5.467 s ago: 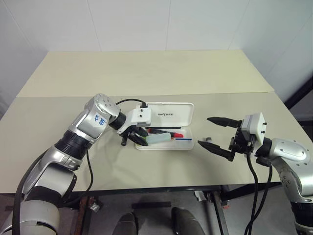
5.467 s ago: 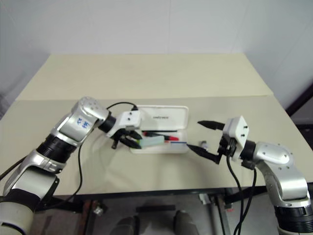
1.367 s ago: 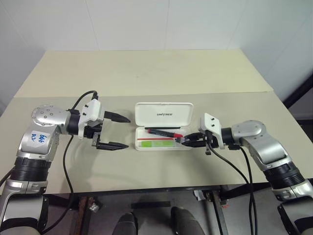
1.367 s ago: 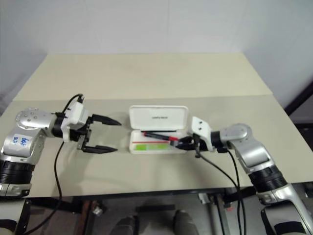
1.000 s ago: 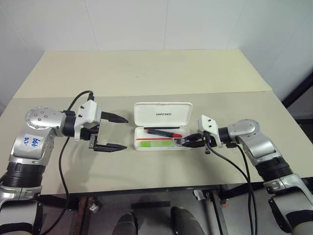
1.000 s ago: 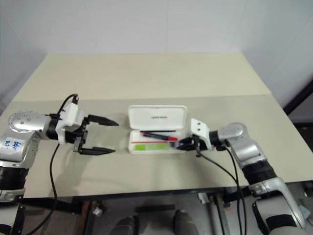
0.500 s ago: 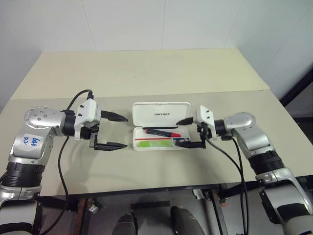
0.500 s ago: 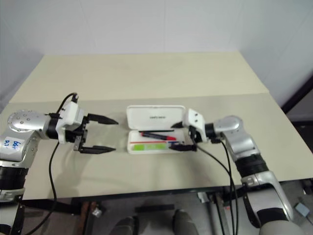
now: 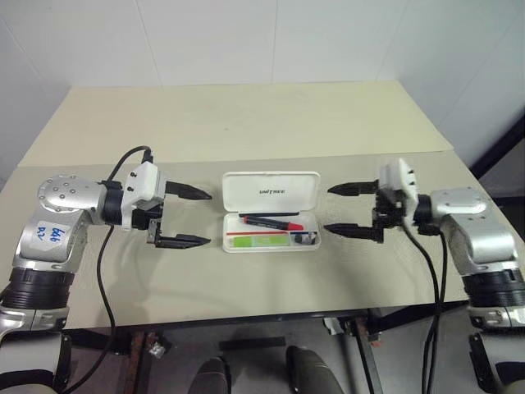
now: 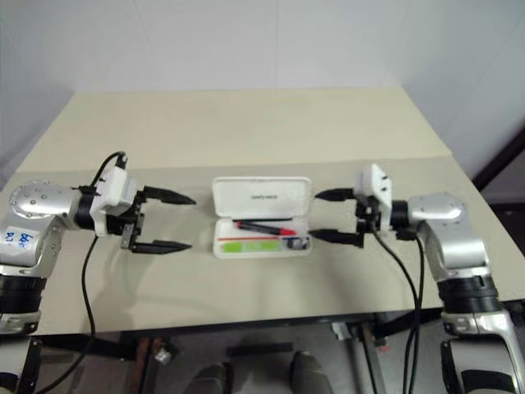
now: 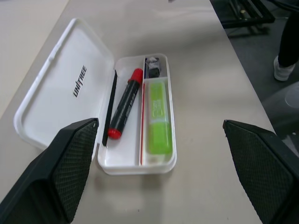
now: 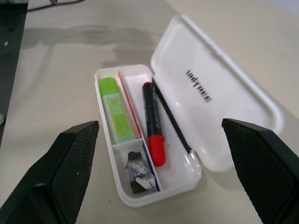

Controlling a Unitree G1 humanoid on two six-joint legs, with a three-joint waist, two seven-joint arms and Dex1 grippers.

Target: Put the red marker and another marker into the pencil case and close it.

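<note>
The pencil case [image 9: 271, 248] lies open at the table's middle, its lid [image 9: 272, 190] tipped back with the print showing. In the tray's back row lies the red marker [image 9: 271, 221], a dark barrel with a red end. The other marker, a green highlighter [image 9: 256, 239], lies in the front row. A small grey lump [image 12: 138, 171] sits in the end compartment on the right. My left gripper [image 9: 207, 218] hovers open just left of the case and holds nothing. Facing it from the right, my right gripper [image 9: 328, 209] is also open and empty, a short way off the case.
The beige table [image 9: 246, 279] has its front edge close below the case. A second table [image 9: 246, 115] joins it behind along a seam. Black cables [image 9: 107, 271] hang from both wrists over the table top.
My right gripper was shut at the tray's right end; it has opened, then drawn back to the right and risen. The grey lump now lies uncovered in the end compartment. The left arm has risen and drawn back from the case.
</note>
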